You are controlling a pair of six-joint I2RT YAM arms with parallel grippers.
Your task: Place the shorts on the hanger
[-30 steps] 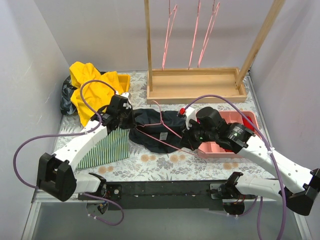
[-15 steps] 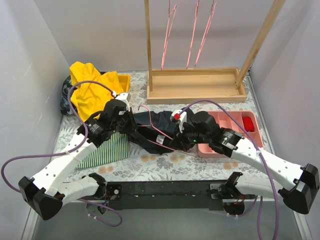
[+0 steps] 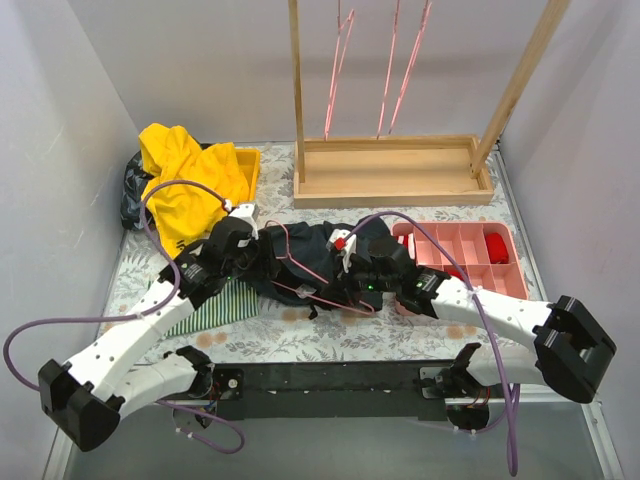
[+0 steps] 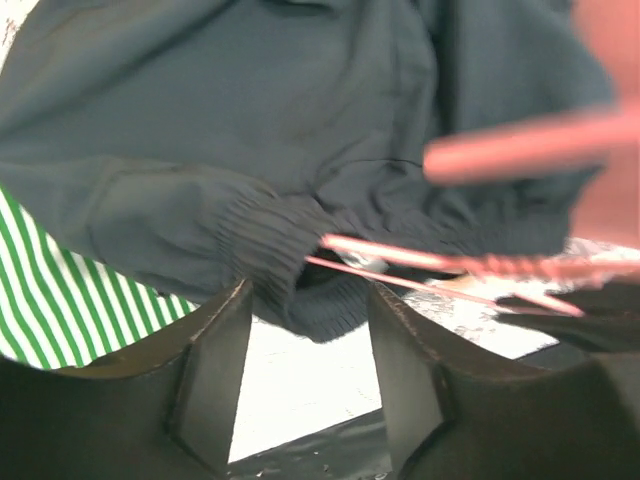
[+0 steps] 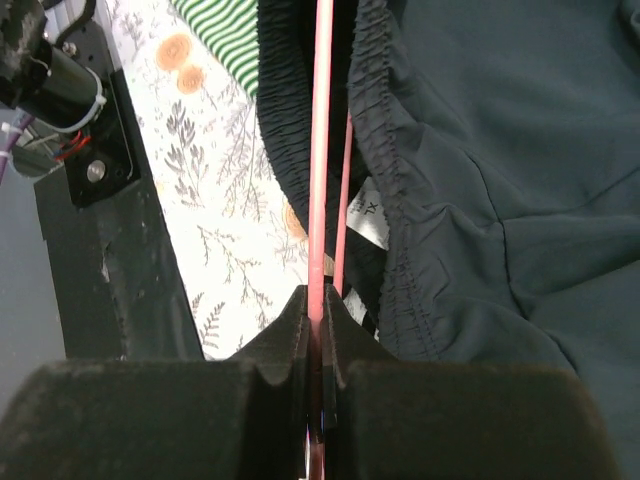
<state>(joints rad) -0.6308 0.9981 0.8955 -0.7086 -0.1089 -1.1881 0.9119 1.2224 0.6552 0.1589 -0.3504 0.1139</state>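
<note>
The dark navy shorts (image 3: 312, 252) lie bunched on the flowered table between both arms. My right gripper (image 3: 347, 288) is shut on the pink-red wire hanger (image 5: 320, 150), and the wire runs along the shorts' gathered waistband (image 5: 385, 200) beside the pale label (image 5: 370, 218). My left gripper (image 3: 262, 262) is open at the shorts' left side. In the left wrist view its fingers (image 4: 215, 370) straddle empty table just below a ribbed hem (image 4: 265, 245), with the hanger wire (image 4: 400, 258) emerging from under the fabric.
A green-and-white striped cloth (image 3: 215, 305) lies under the left arm. A yellow garment (image 3: 185, 180) drapes over a yellow bin (image 3: 247, 165) at the back left. A pink compartment tray (image 3: 480, 262) sits on the right. The wooden rack (image 3: 390, 172) holds several hangers (image 3: 385, 70) behind.
My right gripper has carried the hanger leftward, pushing the wire further into the shorts. My left gripper stayed near the shorts' left edge, and the fabric has bunched up more.
</note>
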